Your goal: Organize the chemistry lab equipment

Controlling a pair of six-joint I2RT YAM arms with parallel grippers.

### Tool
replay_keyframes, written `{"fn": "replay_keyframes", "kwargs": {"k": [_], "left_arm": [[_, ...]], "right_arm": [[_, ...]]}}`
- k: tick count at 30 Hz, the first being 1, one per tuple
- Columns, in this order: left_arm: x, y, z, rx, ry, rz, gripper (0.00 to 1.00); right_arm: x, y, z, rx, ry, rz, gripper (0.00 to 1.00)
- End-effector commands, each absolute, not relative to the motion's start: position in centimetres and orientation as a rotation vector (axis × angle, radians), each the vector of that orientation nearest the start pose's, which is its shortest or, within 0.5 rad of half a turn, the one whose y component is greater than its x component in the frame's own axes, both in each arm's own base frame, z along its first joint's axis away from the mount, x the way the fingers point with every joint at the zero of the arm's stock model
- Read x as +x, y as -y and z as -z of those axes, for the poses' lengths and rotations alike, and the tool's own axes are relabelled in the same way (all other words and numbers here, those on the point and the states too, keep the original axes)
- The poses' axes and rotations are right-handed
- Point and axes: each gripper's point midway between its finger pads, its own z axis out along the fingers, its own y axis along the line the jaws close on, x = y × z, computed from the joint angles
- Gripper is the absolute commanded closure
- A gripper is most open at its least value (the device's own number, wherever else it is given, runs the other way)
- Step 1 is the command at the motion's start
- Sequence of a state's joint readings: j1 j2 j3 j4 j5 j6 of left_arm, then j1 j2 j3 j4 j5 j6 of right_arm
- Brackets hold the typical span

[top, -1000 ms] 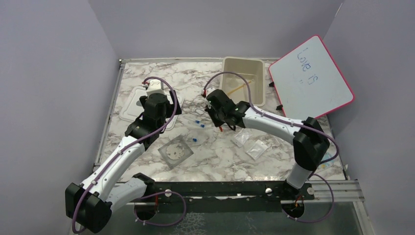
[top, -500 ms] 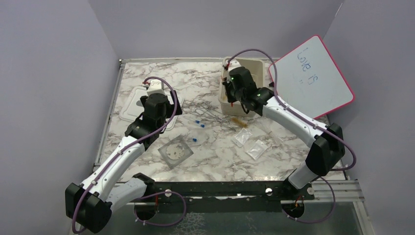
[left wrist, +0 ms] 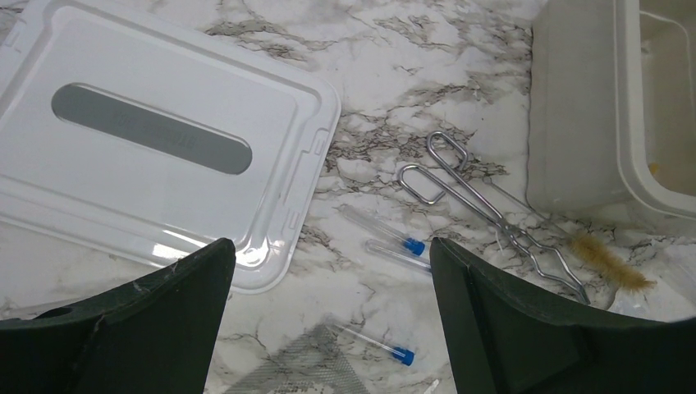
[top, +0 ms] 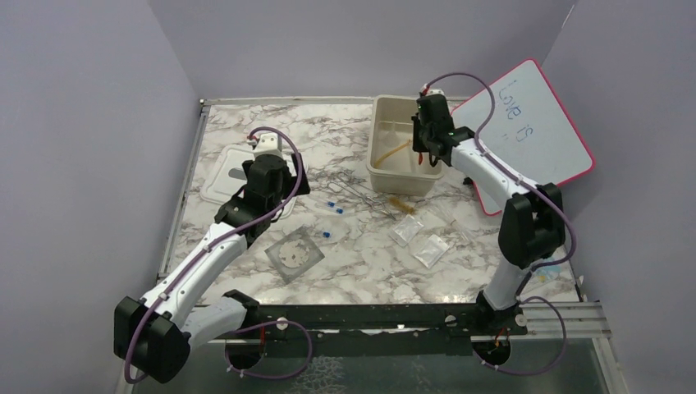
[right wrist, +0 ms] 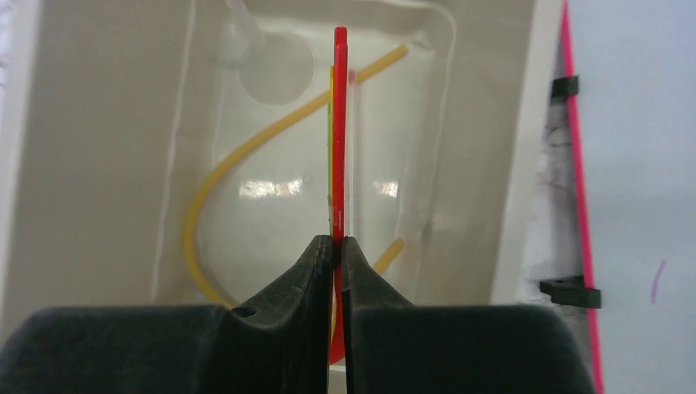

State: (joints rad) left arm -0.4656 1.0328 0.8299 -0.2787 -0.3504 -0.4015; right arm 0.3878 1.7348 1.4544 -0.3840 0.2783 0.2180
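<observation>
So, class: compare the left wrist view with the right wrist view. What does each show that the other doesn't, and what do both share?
Left wrist only: the white lid, blue-capped tubes, metal tongs and a brush. Right wrist only: the right gripper shut on coloured sticks, and the whiteboard with its pink edge. Both: the beige tub.

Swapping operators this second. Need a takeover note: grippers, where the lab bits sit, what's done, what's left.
Right gripper: shut on the coloured sticks, held over the open tub.
Left gripper: open, empty, above the table near the lid.
Done: rubber tube lies in the tub.
Left: drop the sticks in. Then clear the table: three blue-capped tubes, tongs, brush, wire gauze, two packets.
</observation>
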Motion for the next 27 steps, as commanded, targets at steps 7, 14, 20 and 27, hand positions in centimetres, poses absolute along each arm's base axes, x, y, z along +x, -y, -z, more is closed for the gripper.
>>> {"fn": "replay_keyframes", "kwargs": {"k": [7,14,20,27], "left_arm": [[32.5,12.2,-21.5,-0.112,-2.008,0.248,0.09],[32.5,12.3,-21.2,-0.102,-2.018,0.247,0.09],[32.5,12.5,-21.2,-0.095,-2.021,0.260,0.09],[32.4,12.4,-21.6,-0.100,-2.009,0.260,0.09]], "right_arm": [[48.9,-14.6,-11.5,0.036,-2.299,0.095,0.87],[48.6,-14.5,-9.5,0.075,-2.369,0.129,0.77],[48.0,-15.7,-13.9,0.023,-2.308,0.004,0.65],[45.8,-17.4,-19.5,-0.101,-2.244,-0.118,0.56]]}}
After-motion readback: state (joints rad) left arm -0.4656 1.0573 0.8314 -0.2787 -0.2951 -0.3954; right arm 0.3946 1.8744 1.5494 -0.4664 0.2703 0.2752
